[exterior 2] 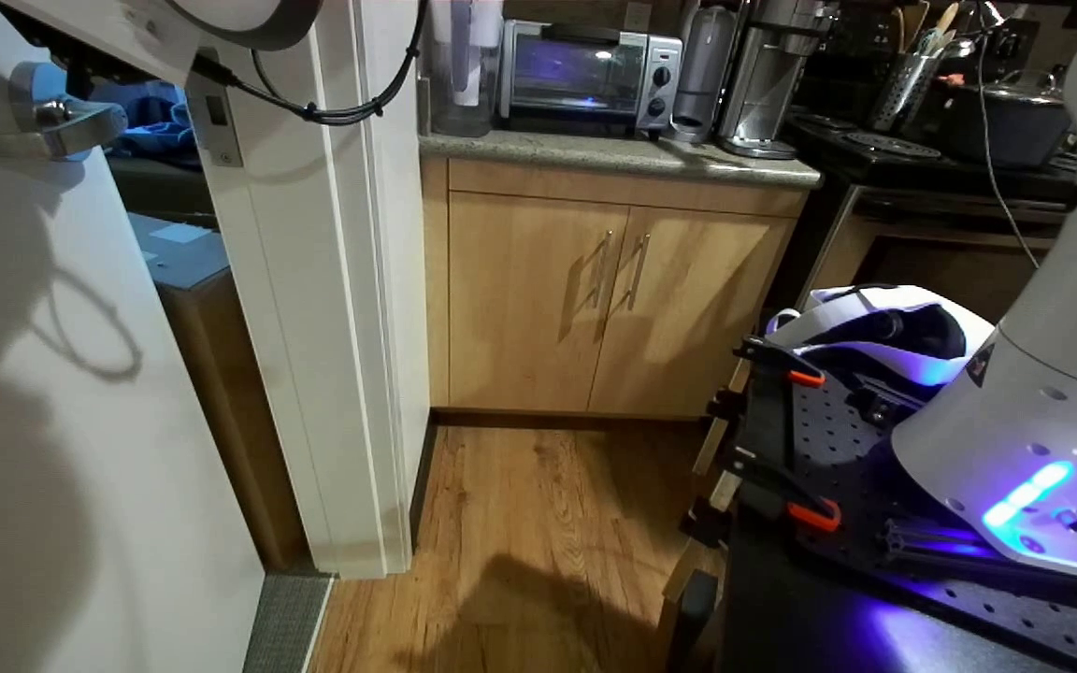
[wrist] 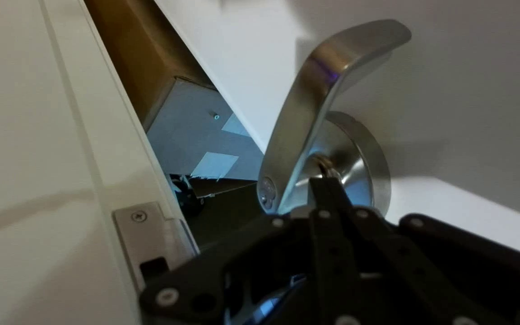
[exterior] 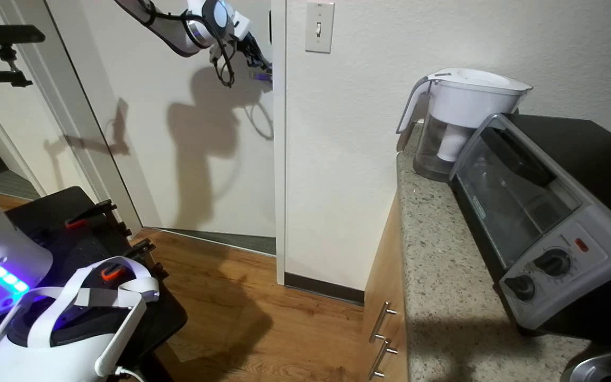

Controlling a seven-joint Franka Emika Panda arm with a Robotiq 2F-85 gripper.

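Brushed-silver metal lever handle point(wrist: 303, 108) on flat white door point(wrist: 463, 81), near 12 o'clock from black two-fingered hand point(wrist: 325, 183) in wrist view, long axis along 7-to-1 o'clock. Hand pinched narrow, nothing visibly held; cannot tell whether touching handle.

At upper left in an exterior view, a lever handle point(exterior 2: 52, 140) is mounted on the ajar door point(exterior 2: 141, 458); contact with the largely hidden gripper point(exterior 2: 78, 84) cannot be judged. At top centre, a toaster oven point(exterior 2: 585, 82) is set on the counter point(exterior 2: 585, 150).
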